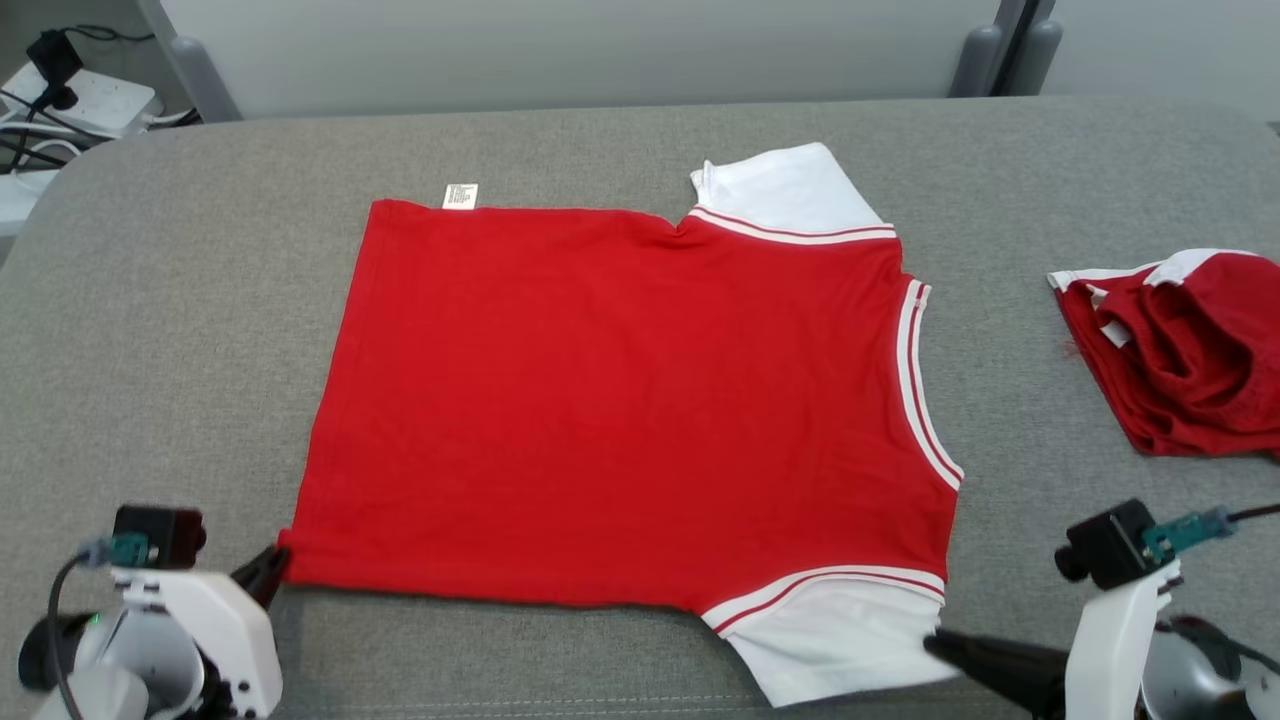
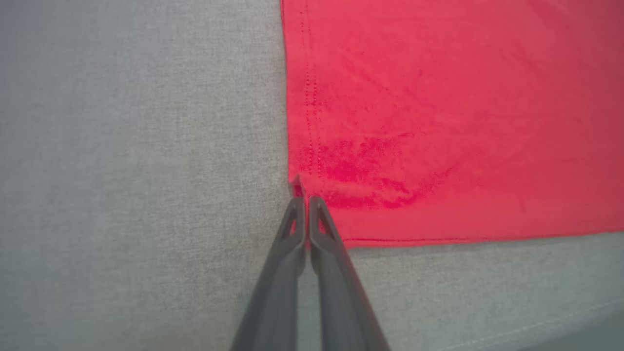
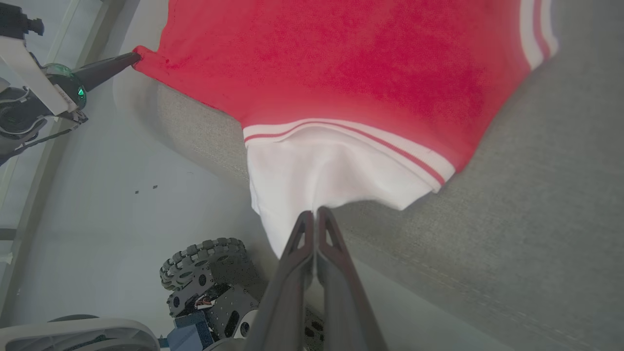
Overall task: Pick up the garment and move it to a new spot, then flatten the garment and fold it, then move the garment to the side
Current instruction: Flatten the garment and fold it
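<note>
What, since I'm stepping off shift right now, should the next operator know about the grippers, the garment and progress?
Left gripper: shut on the hem corner of the red shirt.
Right gripper: shut on the edge of the shirt's near white sleeve.
Shirt: spread flat mid-way across the grey table, near sleeve reaching the table's front edge. Another red garment lies crumpled at the right.
Done: shirt placed and looks flattened.
Left: fold it, then move it to the side.
</note>
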`<state>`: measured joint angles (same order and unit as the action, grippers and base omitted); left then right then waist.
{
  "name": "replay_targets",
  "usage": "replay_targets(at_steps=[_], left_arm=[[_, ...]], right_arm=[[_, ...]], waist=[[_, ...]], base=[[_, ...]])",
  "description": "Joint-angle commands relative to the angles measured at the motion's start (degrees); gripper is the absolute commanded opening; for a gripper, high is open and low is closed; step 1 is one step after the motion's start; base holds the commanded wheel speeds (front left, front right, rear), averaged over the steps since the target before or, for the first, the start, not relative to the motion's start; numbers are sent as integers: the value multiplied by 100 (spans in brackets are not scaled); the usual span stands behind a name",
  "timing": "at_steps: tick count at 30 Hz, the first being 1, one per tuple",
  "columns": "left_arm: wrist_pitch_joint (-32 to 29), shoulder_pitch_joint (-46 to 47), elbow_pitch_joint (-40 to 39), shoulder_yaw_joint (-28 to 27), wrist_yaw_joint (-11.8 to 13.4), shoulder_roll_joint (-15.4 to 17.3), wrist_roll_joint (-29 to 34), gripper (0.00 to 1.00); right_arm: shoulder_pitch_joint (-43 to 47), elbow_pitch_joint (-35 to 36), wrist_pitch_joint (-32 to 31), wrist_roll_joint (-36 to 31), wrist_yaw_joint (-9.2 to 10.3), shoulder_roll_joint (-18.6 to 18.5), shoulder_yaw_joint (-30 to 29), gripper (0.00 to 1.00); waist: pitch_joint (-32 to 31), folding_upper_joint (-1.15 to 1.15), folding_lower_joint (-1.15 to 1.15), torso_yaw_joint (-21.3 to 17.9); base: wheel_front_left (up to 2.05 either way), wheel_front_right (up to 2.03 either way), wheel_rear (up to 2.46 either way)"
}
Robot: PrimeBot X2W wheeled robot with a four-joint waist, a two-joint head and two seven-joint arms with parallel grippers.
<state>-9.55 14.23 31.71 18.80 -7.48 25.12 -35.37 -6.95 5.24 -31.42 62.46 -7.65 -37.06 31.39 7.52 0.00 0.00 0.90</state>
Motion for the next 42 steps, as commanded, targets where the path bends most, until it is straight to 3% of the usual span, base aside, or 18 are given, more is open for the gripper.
replay_targets(at_steps=[1, 9, 17, 25, 41, 42], left_arm=[[-151, 364, -332, -204, 58, 295, -58, 0], [-1719, 833, -1834, -242, 305, 717, -358, 0], [-2608, 1310, -2103, -216, 577, 1016, -333, 0], [-2520, 1523, -1816, -199, 615, 886, -340, 0], [-1118, 2109, -631, -93, 282, 474, -110, 0], [-1000, 2151, -555, -87, 260, 458, -91, 8]], right_arm=[[-204, 199, 112, -140, 16, -81, -90, 0], [-997, -80, 646, -732, 16, 361, -546, 0], [-1801, -994, 1167, -1316, 16, 815, -607, 0], [-2360, -1841, 1578, -1611, 16, 1093, -593, 0], [-3072, -2867, 2213, -1641, 16, 1377, -385, 0], [-3121, -2962, 2295, -1649, 16, 1423, -429, 46]], waist=[[57, 0, 0, 37], [409, 0, 0, 109], [595, 0, 0, 42], [769, 0, 0, 26], [1105, 0, 0, 15], [1124, 0, 0, 9]], base=[[0, 0, 0], [0, 0, 0], [0, 0, 0], [0, 0, 0], [0, 0, 0], [0, 0, 0]])
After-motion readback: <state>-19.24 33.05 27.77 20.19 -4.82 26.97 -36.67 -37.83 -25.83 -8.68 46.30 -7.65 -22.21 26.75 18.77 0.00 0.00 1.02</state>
